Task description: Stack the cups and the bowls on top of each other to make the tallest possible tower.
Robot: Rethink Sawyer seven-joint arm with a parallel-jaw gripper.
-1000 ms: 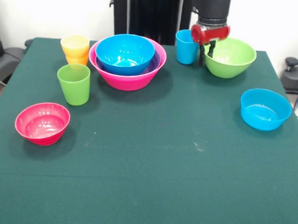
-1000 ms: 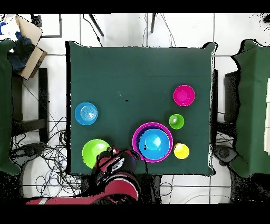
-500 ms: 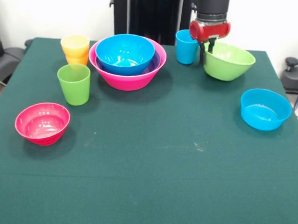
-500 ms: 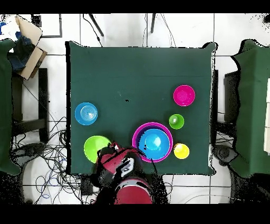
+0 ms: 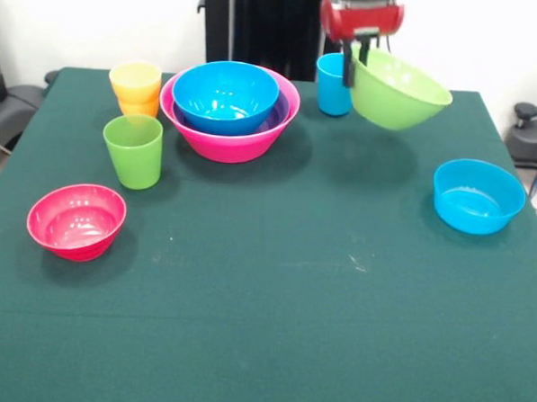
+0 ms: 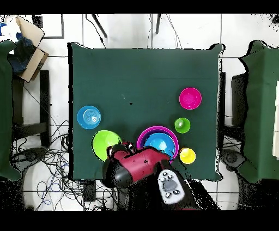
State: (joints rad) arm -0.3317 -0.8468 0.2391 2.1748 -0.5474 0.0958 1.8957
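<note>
Jaws pinching the rim of the light green bowl [image 5: 398, 93], 1 finger inside the wall and 1 outside. Gripper [image 5: 357, 54] red-bodied, entering from the top edge of the front view. Light green bowl raised clear of the green table [image 5: 273, 282], tilted with its opening turned away from the gripper side, shadow visible on the cloth below; in the overhead view just beside the pink bowl's rim, partly covered by the arm [image 6: 143, 169]. Blue cup [image 5: 332, 84] upright on the table just beside the gripper and partly behind the held bowl. Tower [image 5: 230, 109]: large pink bowl [image 5: 231, 143] at the base, purple rim [image 5: 280, 117] showing inside it, blue bowl [image 5: 225, 94] nested on top, all 3 openings up. Yellow cup [image 5: 136, 79] seated in the orange cup [image 5: 140, 107], the pair upright just beside the pink bowl on the side away from the gripper. Green cup [image 5: 133, 150] upright, alone, near the yellow-orange pair and nearer the camera in the front view. Red-pink bowl [image 5: 76, 220] upright, alone, nearer the camera again, well apart from the tower. Light blue bowl [image 5: 478, 195] upright, alone, near the table edge on the gripper's side of the front view, well apart from the tower. Overhead view: red arm covering part of the pink bowl's rim and the table edge.
</note>
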